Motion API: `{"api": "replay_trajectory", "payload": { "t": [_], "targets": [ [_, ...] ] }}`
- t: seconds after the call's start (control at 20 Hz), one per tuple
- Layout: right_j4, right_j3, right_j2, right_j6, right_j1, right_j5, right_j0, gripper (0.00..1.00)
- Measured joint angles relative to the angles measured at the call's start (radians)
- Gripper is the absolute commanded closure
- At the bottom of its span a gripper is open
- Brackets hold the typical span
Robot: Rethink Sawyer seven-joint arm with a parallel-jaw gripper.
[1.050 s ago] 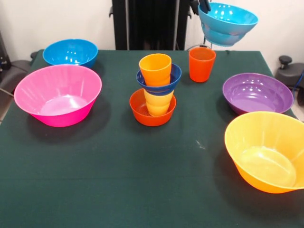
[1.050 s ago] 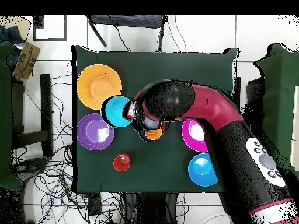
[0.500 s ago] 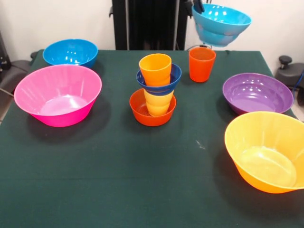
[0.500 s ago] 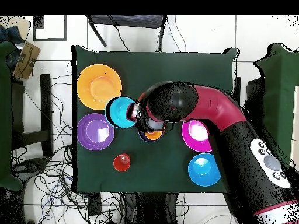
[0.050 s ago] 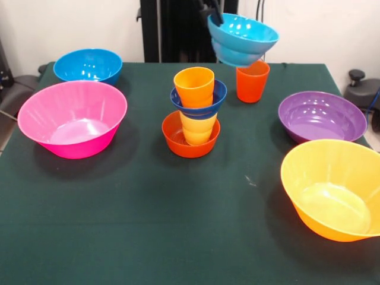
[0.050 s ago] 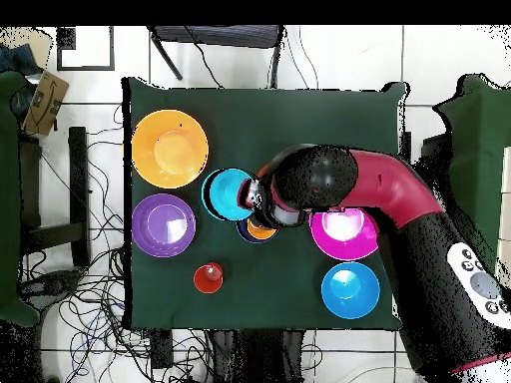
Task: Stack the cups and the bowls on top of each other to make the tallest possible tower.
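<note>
Overhead and from the front, a green-clothed table (image 5: 148,237) with bright plastic cups and bowls. Centre: the tower (image 5: 195,113), built up from a small orange-red bowl (image 5: 178,142), a yellow cup (image 5: 198,130), a dark blue bowl (image 5: 199,107) and a light orange cup (image 5: 194,86) on top. Above and just to the right in the front view: a cyan bowl (image 5: 242,38), held in the air, gripped at its rim by the gripper (image 5: 212,12), dark fingers closed on the edge. Behind it on the cloth, a red-orange cup (image 5: 252,83), upright and alone. Elsewhere, well apart: a large pink bowl (image 5: 72,119), a medium blue bowl (image 5: 88,65), a purple bowl (image 5: 322,116), a large yellow-orange bowl (image 5: 335,187). From above, red and black arm (image 6: 399,199) reaching across the table, cyan bowl touching the tower's edge in outline.
</note>
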Motion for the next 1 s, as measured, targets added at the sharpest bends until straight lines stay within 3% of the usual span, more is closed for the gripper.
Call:
{"api": "replay_trajectory", "payload": {
  "t": [1.0],
  "targets": [
    [-0.065,-0.047,0.049,0.0,0.061,0.002,-0.088,1.0]
  ]
}}
